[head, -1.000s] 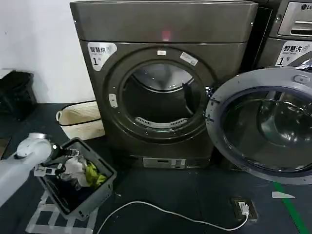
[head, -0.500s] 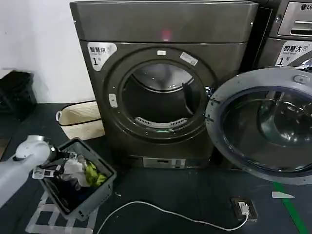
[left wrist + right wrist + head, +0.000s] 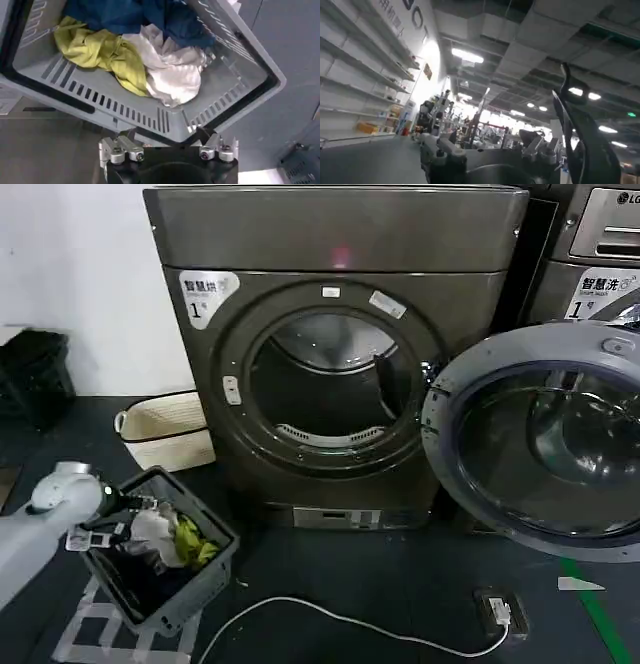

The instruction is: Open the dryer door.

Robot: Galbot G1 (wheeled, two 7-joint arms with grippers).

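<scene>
Grey plastic faces the head camera: the dryer door stands swung wide open on the right of the dark-grey dryer, hinged at the drum opening's right edge, inner side and tinted glass turned outward. The drum mouth is uncovered. The left gripper hovers low at the robot's left, over the near rim of a grey laundry basket holding yellow, white and blue clothes; its fingers look spread apart with nothing between them, though they are partly hidden. The right gripper points up towards a ceiling; its fingers are spread apart with nothing between them
</scene>
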